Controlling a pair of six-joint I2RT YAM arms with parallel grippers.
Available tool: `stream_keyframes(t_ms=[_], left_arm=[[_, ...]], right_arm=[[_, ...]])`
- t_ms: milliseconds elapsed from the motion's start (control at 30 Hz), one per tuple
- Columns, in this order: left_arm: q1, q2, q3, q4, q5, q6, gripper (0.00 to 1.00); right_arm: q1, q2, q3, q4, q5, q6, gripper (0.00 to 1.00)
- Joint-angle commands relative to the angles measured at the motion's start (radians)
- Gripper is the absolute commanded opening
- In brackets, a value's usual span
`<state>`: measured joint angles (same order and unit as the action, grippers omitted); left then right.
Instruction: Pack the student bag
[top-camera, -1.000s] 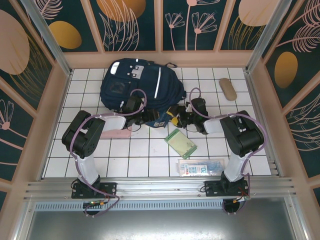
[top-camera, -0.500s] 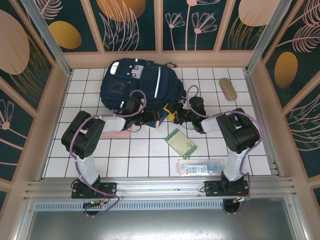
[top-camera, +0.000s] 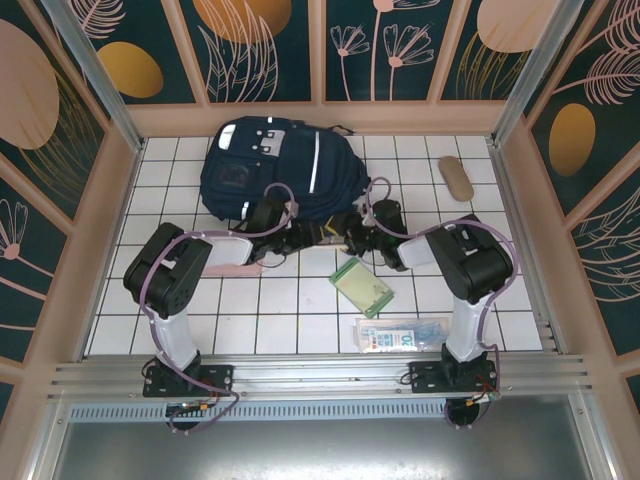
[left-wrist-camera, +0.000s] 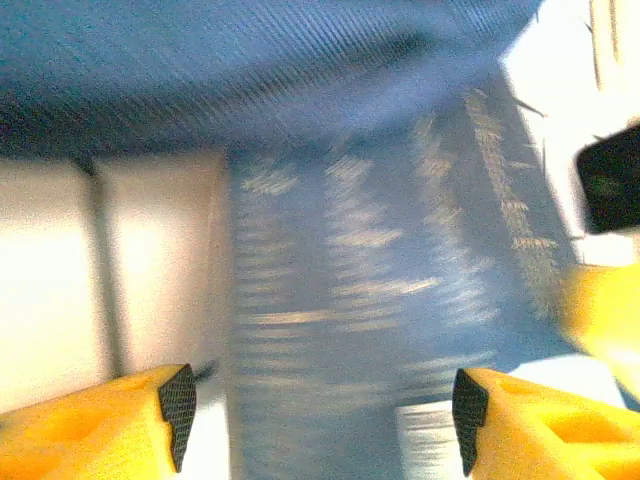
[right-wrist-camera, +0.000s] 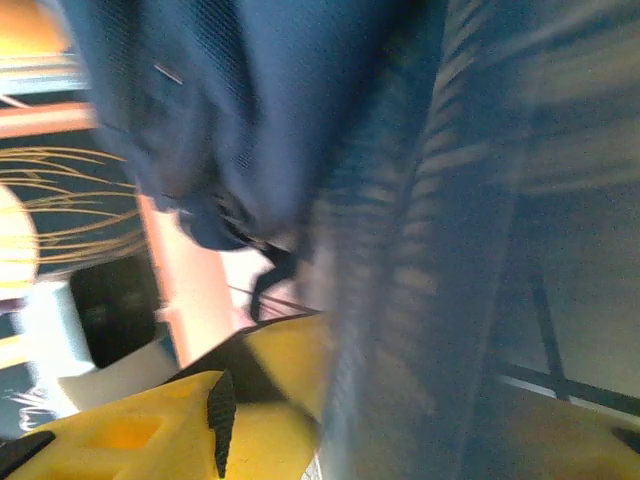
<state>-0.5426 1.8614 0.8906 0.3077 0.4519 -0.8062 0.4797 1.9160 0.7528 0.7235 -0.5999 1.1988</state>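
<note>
The student bag (top-camera: 270, 165), navy with white stripes, lies flat at the back left of the tiled table. Both grippers meet at its near right edge. My left gripper (top-camera: 312, 236) is open. In the left wrist view its gripper (left-wrist-camera: 322, 420) has a blurred blue patterned pouch running between the two yellow fingers (left-wrist-camera: 178, 415), with a gap on each side. My right gripper (top-camera: 352, 234) faces it from the right. The right wrist view gives one yellow finger (right-wrist-camera: 215, 415) beside the same blue patterned pouch, which hides the other finger.
A green flat pouch (top-camera: 362, 286) lies just in front of the grippers, and a clear packet (top-camera: 403, 334) sits nearer the front edge. A tan oval case (top-camera: 456, 177) is at the back right. A pink pouch (top-camera: 232, 268) lies under the left arm. Dark teal walls with pink frames surround the table.
My right gripper has moved only slightly left, close up to the left gripper. The left gripper has hardly moved, and the bag stays put.
</note>
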Motion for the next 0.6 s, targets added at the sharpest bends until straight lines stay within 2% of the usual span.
stream_keyframes(t_ms=[0, 233, 400, 500, 533, 567], left_arm=[[-0.079, 0.016, -0.033, -0.031, 0.190, -0.043, 0.70], [-0.079, 0.010, -0.038, -0.040, 0.181, -0.037, 0.70], [-0.079, -0.049, -0.012, -0.127, 0.143, 0.013, 0.71], [-0.071, -0.115, -0.007, -0.190, 0.106, 0.039, 0.73], [-0.065, -0.139, -0.008, -0.205, 0.099, 0.038, 0.74], [-0.059, -0.171, -0.012, -0.220, 0.092, 0.033, 0.74]], right_arm=[[0.035, 0.034, -0.033, -0.063, 0.009, -0.039, 0.54], [0.024, 0.027, -0.046, -0.053, 0.010, -0.044, 0.51], [-0.002, -0.027, -0.056, -0.074, 0.017, -0.049, 0.21], [-0.015, -0.098, -0.047, -0.153, 0.025, -0.083, 0.05], [-0.019, -0.127, -0.039, -0.187, 0.027, -0.097, 0.00], [-0.021, -0.155, -0.034, -0.215, 0.028, -0.104, 0.00]])
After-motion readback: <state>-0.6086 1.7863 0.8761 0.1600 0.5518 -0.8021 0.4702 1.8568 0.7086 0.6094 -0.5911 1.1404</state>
